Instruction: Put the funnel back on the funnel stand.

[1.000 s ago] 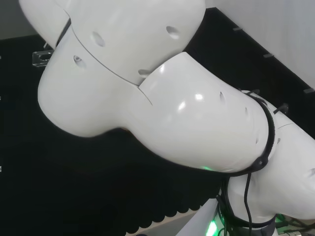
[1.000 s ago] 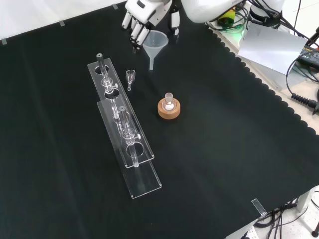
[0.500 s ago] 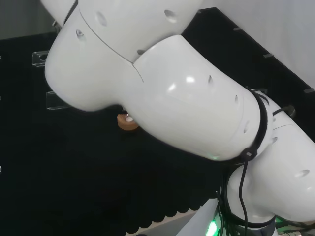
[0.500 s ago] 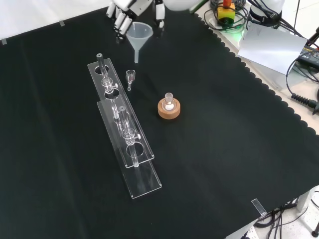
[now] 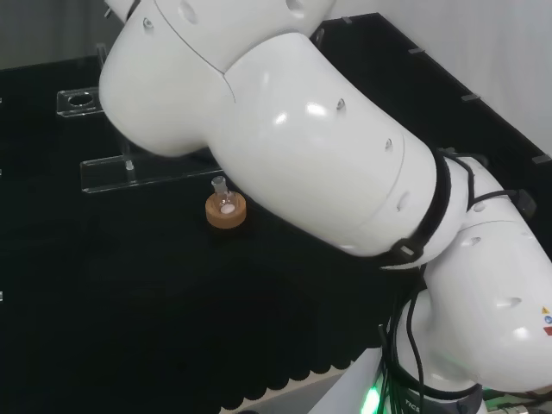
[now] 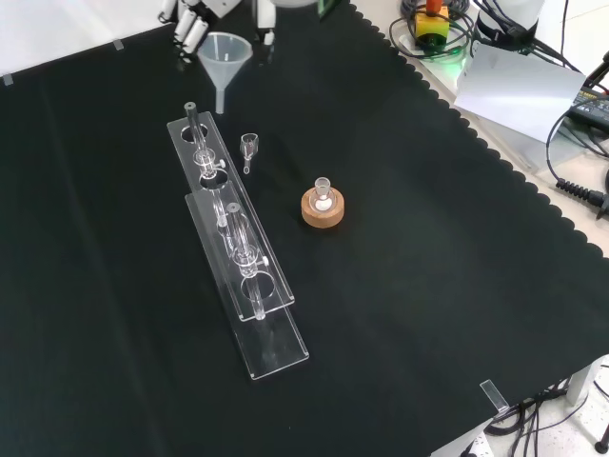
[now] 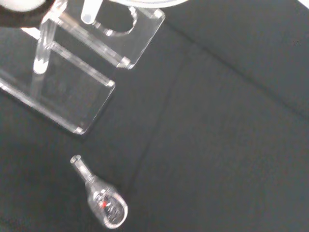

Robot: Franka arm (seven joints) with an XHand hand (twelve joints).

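The hand [image 6: 195, 11] hangs at the far end of the bench, and the clear funnel [image 6: 225, 55] sits in it, fingers on one side of the wide mouth and the thumb on the other, so it is pinching the rim. The funnel is upright, mouth up, its narrow stem pointing down, well off the cloth.

Just below and a little forward of the hand stands the funnel stand [image 6: 238, 243], a long clear rack with round holes along its top shelf. The near end of it, with a thin upright rod [image 6: 192, 122], is right under the funnel's stem. From the wrist, I can see the stem's tip [image 7: 90, 11] hanging just beside an open hole [image 7: 116, 21] at the rack's end, not yet in it.

Lying on the cloth a little to one side of the hand, beside the rack, is a small glass piece [image 6: 249, 148]. Farther out from the hand, a cork ring [image 6: 323, 207] holds a small flask.

I'd judge this to be the carrying step, nearly at its end: the funnel is over the rack but not seated. The next move calls for lining the stem up over the hole, keeping it clear of the rod, then lowering straight down until the cone rests on the shelf, and only then letting go.
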